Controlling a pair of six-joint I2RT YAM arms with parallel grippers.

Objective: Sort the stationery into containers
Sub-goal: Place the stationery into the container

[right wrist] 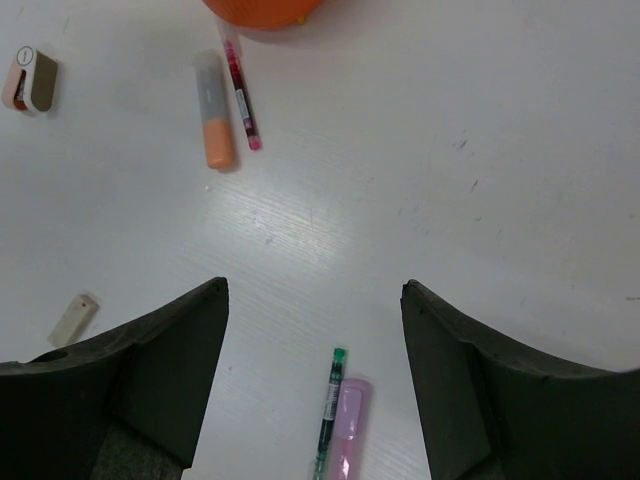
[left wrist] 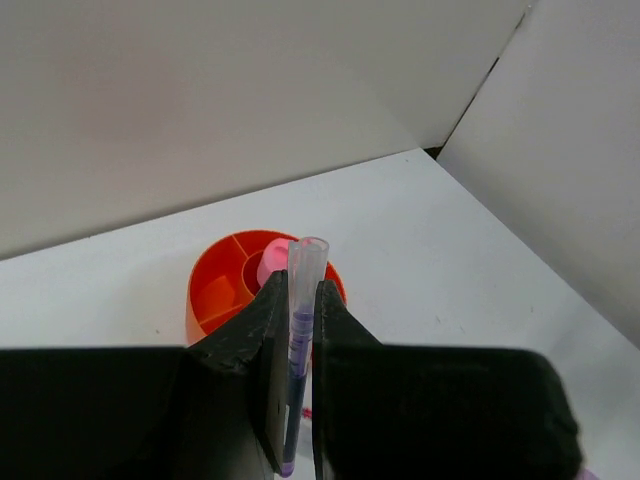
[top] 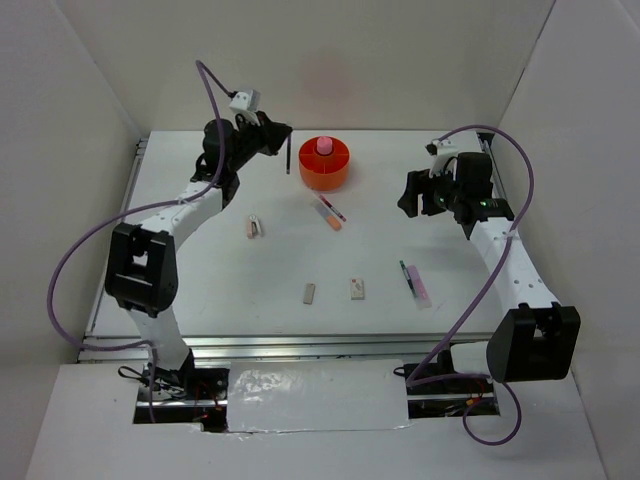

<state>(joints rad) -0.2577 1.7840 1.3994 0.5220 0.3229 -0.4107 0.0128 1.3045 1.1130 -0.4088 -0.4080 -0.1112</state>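
White table [top: 460, 300]: orange tub [top: 323, 172] at 12 o'clock, with marker [top: 329, 216] and pink pen [top: 335, 209] at its 6. Small stapler [top: 256, 227] at 9. Grey eraser [top: 310, 293] and white eraser [top: 357, 288] at 6. Green pen [top: 407, 277] and pink bar [top: 422, 290] at 4.

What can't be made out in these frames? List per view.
Left wrist: the fingers gripping the purple pen hide the near half of the orange tub.
Right wrist: the tub is cut off by the top edge, and the green pen and pink item by the bottom edge.
Top external: the beige eraser and white eraser are too small for any markings.
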